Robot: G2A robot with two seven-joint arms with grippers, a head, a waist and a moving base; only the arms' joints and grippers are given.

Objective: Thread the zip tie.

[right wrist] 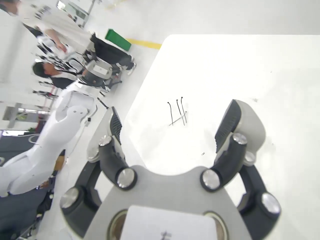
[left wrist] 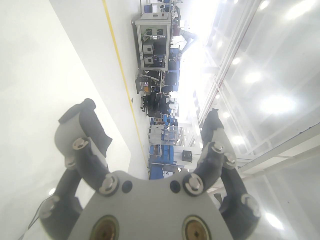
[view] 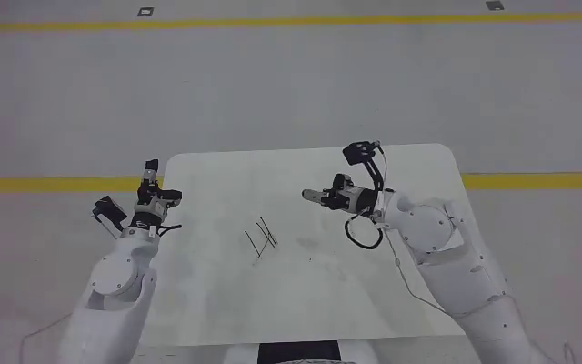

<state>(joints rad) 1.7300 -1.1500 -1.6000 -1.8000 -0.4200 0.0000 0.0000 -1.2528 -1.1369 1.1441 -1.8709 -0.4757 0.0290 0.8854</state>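
Observation:
Several thin black zip ties (view: pixel 262 237) lie in a small loose bunch near the middle of the white table (view: pixel 227 291), partly crossing each other. In the right wrist view the zip ties (right wrist: pixel 178 112) lie flat on the tabletop beyond the open fingers. My right gripper (view: pixel 309 195) hovers over the table to the right of the ties, open and empty, pointing toward them. My left gripper (view: pixel 150 175) is at the table's left edge, raised and aimed away from the table, open with nothing between its fingers (left wrist: pixel 86 118).
The table's left edge (right wrist: pixel 140 93) runs well away from the ties. A yellow floor line (view: pixel 509 180) passes behind the table. The other arm (right wrist: pixel 72 106) stands beyond the left edge in the right wrist view.

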